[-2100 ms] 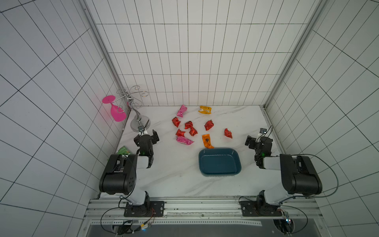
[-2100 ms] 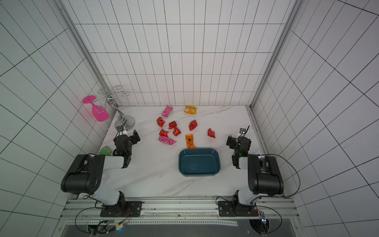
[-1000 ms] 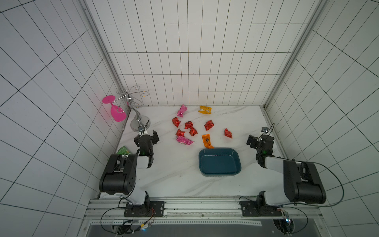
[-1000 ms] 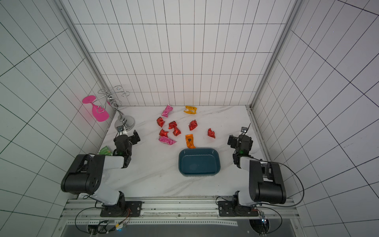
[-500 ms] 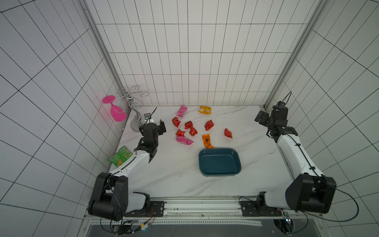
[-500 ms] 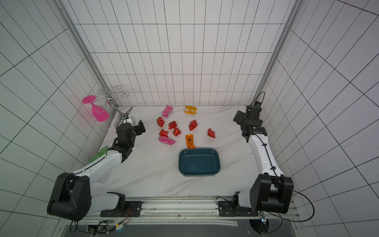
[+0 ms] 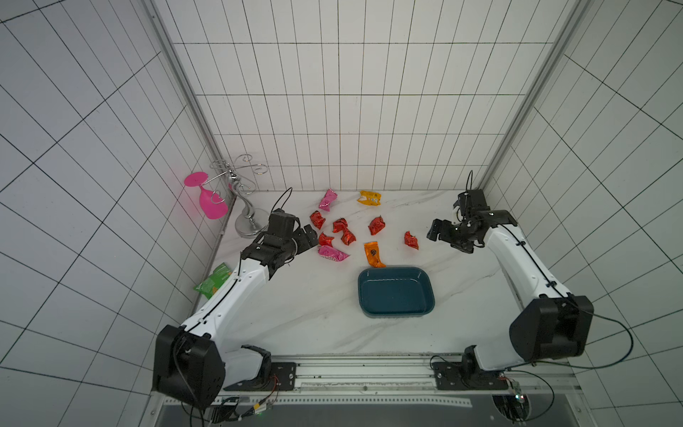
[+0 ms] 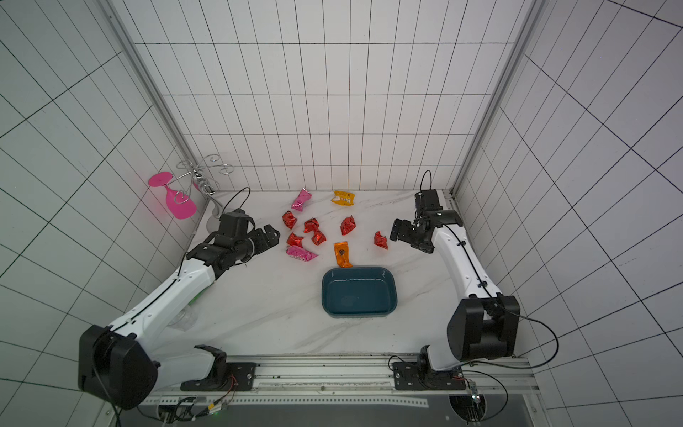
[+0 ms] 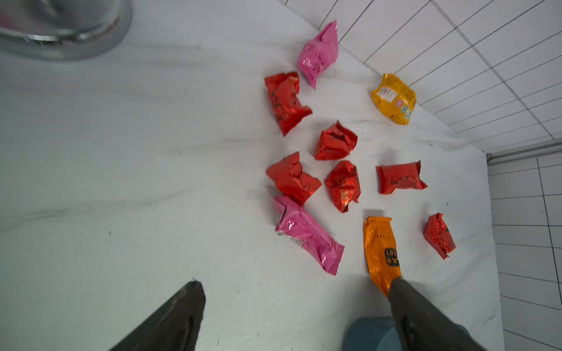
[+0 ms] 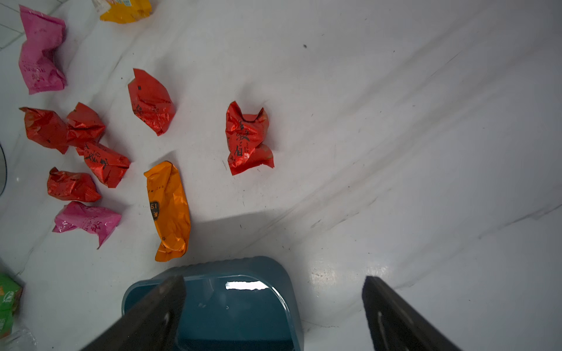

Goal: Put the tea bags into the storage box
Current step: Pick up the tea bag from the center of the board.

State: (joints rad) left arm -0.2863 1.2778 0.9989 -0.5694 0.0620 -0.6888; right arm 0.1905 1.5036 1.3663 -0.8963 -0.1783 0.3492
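Several foil tea bags lie loose at the back of the marble table: a red cluster [image 7: 342, 231], two pink ones [image 7: 332, 254] [image 7: 328, 199], a yellow one [image 7: 369, 197] and an orange one [image 7: 373, 254] touching the far rim of the teal storage box [image 7: 360, 292]. One red tea bag [image 7: 411, 240] lies apart on the right. My left gripper [image 7: 309, 236] hovers open just left of the cluster, holding nothing [image 9: 295, 282]. My right gripper [image 7: 438, 232] is open and empty just right of the lone red tea bag [image 10: 248, 139]. The box looks empty.
A silver stand [image 7: 251, 218] with a hanging pink glass [image 7: 209, 199] occupies the back left corner. A green snack bag [image 7: 214, 283] lies by the left wall under my left arm. A clear cup [image 8: 183, 319] sits beneath that arm. Tiled walls close three sides.
Both arms have unfolded from low poses near the front and reached out toward the tea bags. The tea bags and the box have not moved.
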